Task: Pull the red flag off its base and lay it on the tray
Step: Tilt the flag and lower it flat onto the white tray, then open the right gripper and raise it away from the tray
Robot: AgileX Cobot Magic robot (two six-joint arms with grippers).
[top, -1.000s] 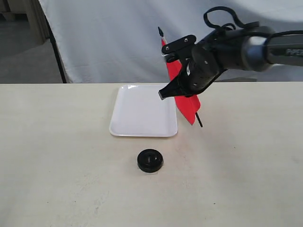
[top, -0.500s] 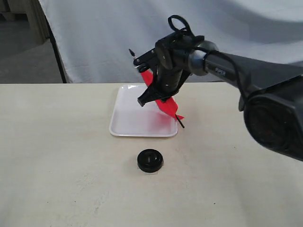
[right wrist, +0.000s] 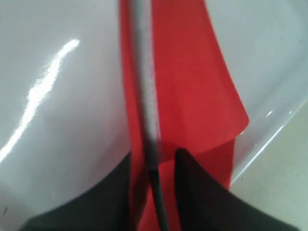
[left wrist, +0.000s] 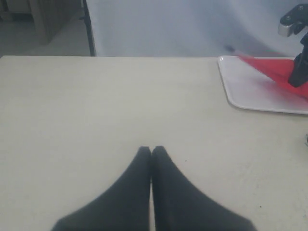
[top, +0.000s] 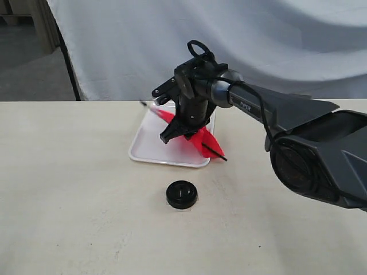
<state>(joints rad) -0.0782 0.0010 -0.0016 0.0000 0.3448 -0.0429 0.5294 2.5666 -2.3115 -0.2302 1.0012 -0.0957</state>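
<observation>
The red flag (top: 202,141) lies tilted low across the white tray (top: 150,146), its stick running from the tray's far left to past the near right rim. My right gripper (top: 172,133) reaches down over it. In the right wrist view its fingers (right wrist: 153,159) stand apart on either side of the grey-and-black stick, with red cloth (right wrist: 192,86) showing in both gaps above the tray (right wrist: 62,120). The black base (top: 182,194) sits alone in front of the tray. My left gripper (left wrist: 151,150) is shut and empty over bare table, seeing the tray (left wrist: 250,96) and flag (left wrist: 276,72) far off.
A white cloth backdrop (top: 258,40) hangs behind the cream table (top: 69,200). The right arm (top: 287,109) stretches in from the right, above the table.
The right gripper has swung left and down with the flag, which went from steep to nearly flat on the tray. The tray shifted slightly left. The base stayed put.
</observation>
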